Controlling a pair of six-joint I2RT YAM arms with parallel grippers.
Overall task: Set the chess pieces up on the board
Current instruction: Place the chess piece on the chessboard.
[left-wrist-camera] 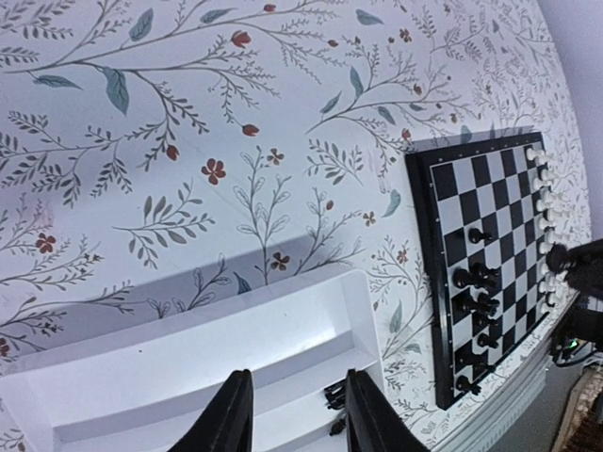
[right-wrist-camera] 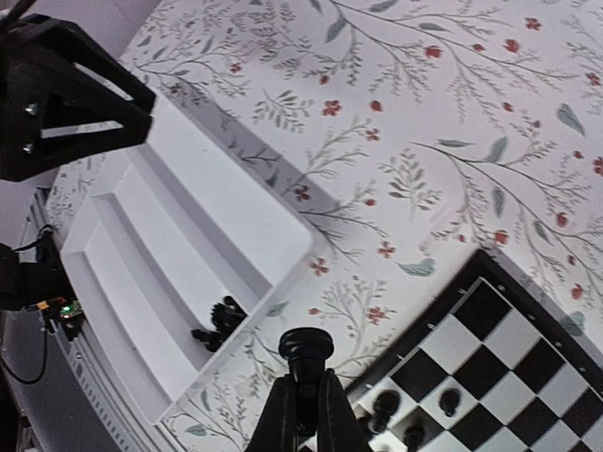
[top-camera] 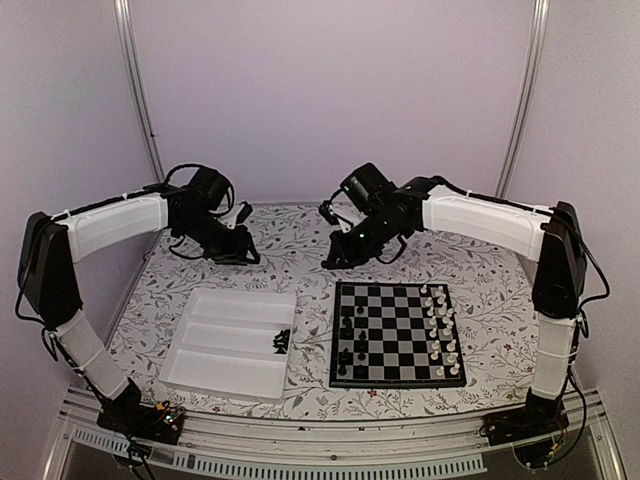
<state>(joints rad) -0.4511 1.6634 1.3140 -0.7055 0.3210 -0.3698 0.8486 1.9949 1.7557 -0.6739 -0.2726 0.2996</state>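
1. Black plastic in the right gripper (right-wrist-camera: 304,381): a black pawn (right-wrist-camera: 306,347), upright, pinched below its round head between fingers pressed tight together.
2. Raised over the flowered tablecloth (right-wrist-camera: 452,141), near the far left corner of the board (top-camera: 397,333), between it and the white tray (top-camera: 225,335); from the top view, pawn not over any square.
3. Left gripper (left-wrist-camera: 297,377) with fingers spread and nothing between them, up above the cloth beyond the tray's far edge, well apart from the right one.
4. Loose black pieces (top-camera: 282,340) in a small heap inside the tray's middle compartment, against the wall nearest the board; in the left wrist view, showing low between the two spread fingers, well beneath them.
5. Placed black pieces (top-camera: 350,335) standing on the board's two left files, unevenly spaced, several close together toward the near end; exact kinds too small to tell.
6. White pieces (top-camera: 440,330) lined along the two right files, well apart from both grippers.
7. In the way: the tray's low side wall between heap and board, and the cluster of placed black pieces crowding the left files, nearest the pinched pawn.
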